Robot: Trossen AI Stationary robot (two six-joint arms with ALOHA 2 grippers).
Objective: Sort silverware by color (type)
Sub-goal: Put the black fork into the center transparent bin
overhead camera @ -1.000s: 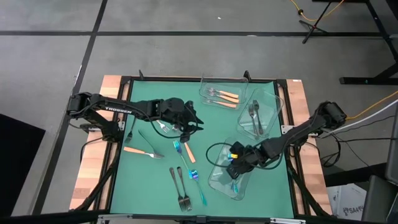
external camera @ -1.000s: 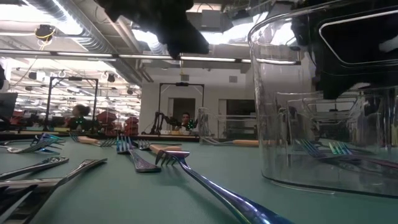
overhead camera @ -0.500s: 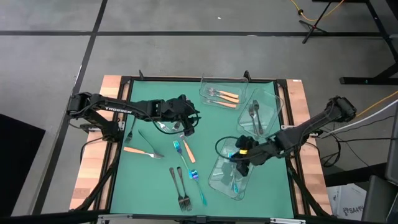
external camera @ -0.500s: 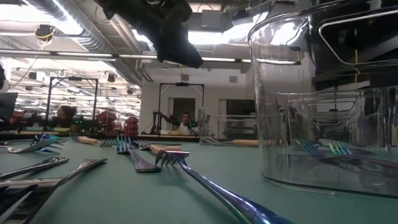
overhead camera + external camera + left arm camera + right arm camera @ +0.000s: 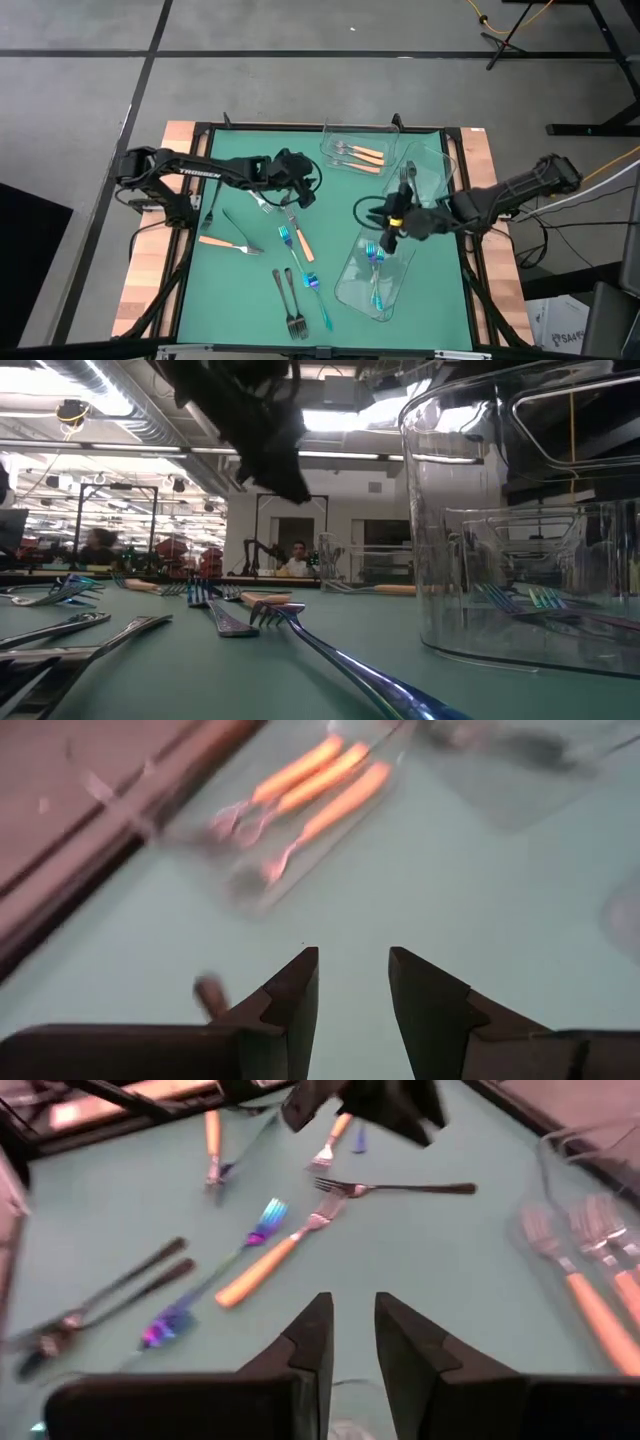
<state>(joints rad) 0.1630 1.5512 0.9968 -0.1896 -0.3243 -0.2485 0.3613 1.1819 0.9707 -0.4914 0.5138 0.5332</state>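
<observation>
So both arms are empty-handed over the green table (image 5: 230,300) right now. The left claw (image 5: 297,196) hangs above the middle of the table, a bit toward the far edge, fingers apart with nothing between them. The right claw (image 5: 389,222) sits at the far end of the near-right clear tray (image 5: 352,290), jaws a narrow gap apart, also carrying nothing.

Where the forks are: two blue-teal forks (image 5: 375,268) already in that near-right tray, dark forks (image 5: 409,190) in the tray along the right edge, orange-handled forks (image 5: 360,154) in the tray by the far edge. Still loose on the table: an orange-handled fork (image 5: 300,240) with a blue-teal fork (image 5: 287,240) right beside it mid-table, a dark fork (image 5: 263,203) just under the left arm, another orange one (image 5: 228,244) toward the left edge, two dark forks (image 5: 290,305) and a blue one (image 5: 320,305) near the front edge.

My guess is the mid-table orange fork goes next. It lies just beside the left claw on the near-edge side, long axis running roughly far-to-near with a slight slant, head toward the claw. The left arm is clearly nearer; the right one would have to reach across. The claw would need to close across the handle, and that blue fork crowding it could get nudged.
</observation>
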